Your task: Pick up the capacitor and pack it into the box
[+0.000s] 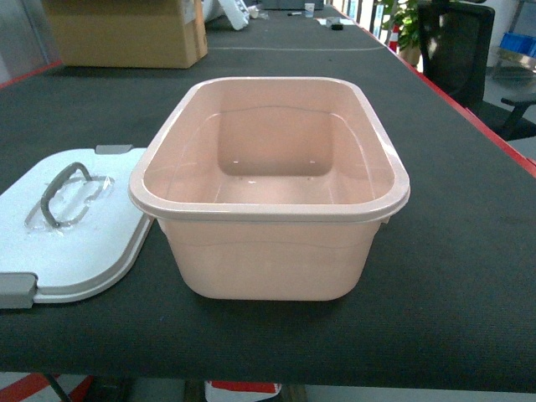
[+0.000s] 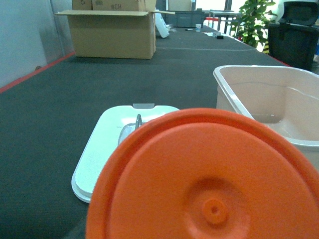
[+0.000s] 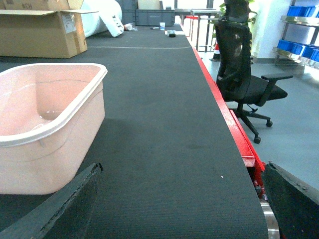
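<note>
Pink-cream plastic makes up the box point(image 1: 270, 188), which stands open and empty in the middle of the dark table point(image 1: 469, 251), its mouth free to take a part from above. Its white lid point(image 1: 71, 226) lies flat on the table just left of it, touching or nearly touching the box wall, handle up, set aside so it does not block the opening.

A large orange disc point(image 2: 209, 184) with a small central nub fills the lower part of the left wrist view, very close to the lens, with the lid and the box rim behind it. This looks like the capacitor, probably carried by the left arm, though the left fingers are not in view and I cannot tell whether they grip it. That arm seems to sit low, left of the box.

On the right, the dark fingers point(image 3: 60, 204) stand spread wide at the frame's lower corners with nothing between them, held back in front of the box, to its right.

Neither arm appears in the head view.
</note>
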